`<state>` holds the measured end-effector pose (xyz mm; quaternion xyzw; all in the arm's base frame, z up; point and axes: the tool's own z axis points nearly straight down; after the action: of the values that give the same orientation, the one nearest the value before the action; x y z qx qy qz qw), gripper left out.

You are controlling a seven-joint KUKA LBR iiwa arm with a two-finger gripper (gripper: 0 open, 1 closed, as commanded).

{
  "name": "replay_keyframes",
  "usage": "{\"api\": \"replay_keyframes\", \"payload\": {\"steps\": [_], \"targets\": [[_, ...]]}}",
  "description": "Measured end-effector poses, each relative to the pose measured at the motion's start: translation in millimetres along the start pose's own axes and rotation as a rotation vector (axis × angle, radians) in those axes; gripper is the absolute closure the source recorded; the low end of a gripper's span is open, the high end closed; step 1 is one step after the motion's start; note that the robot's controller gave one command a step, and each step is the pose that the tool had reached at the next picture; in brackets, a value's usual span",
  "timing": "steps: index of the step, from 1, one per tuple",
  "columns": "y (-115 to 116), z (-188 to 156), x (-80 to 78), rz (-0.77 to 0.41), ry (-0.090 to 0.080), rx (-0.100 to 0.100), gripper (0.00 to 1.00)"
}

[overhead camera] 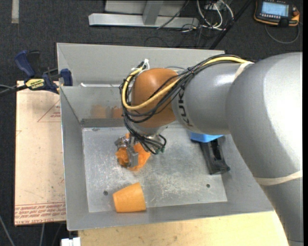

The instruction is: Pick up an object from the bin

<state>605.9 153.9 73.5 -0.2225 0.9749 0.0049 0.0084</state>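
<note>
Dark carpet (38,29) covers the floor. At the far side lie a grey metal base plate (139,19) and tangled cables (211,14). An orange handheld controller (276,12) rests in the corner.

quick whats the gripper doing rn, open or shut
Gripper: cannot be told. It is low over a small orange object near the middle of the bin.

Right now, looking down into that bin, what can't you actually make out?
1. Camera view: whether the pincer is open or shut; the orange cover and cables hang over it.
2. Camera view: what the orange thing beneath it is; the pincer covers part of it.
3. Camera view: the blue-and-black object's upper end; the arm hides it.
</note>
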Motion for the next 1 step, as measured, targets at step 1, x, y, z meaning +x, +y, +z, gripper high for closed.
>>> {"api": "replay_keyframes", "payload": {"steps": [1], "targets": [[0.0, -0.1, -0.1, 0.000, 0.000, 0.000, 1.00]]}}
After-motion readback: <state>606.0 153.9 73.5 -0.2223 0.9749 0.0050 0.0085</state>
